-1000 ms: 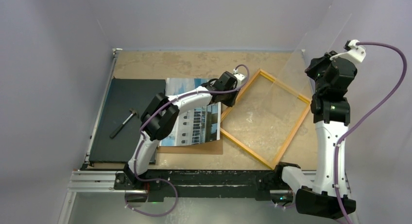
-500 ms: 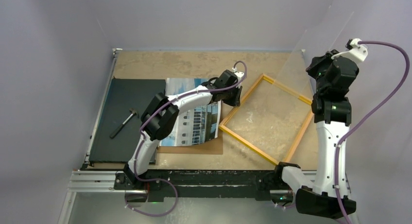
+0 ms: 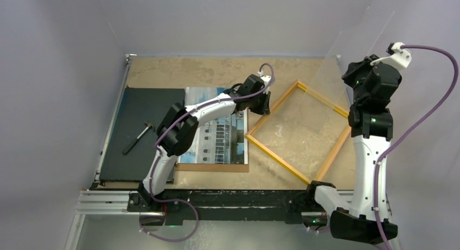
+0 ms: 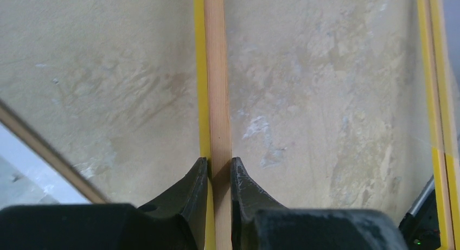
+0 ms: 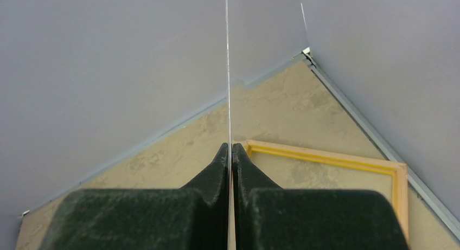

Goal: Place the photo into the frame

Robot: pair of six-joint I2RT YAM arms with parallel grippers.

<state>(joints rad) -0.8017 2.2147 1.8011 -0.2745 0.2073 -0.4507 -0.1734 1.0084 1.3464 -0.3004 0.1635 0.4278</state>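
Pinching a wooden rail of the frame [image 4: 217,87], left gripper [image 4: 218,168]: jaws narrowly apart, gripping the wood, probably to align it. Just left of that claw, photo [image 3: 222,141]: flat on brown board [image 3: 211,167]. Well apart, right gripper [image 5: 230,152]: clamped on clear pane [image 3: 352,46], raised, leaving the opening free.

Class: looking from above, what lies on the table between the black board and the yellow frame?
The photo, resting on a brown backing board, as the top view shows.
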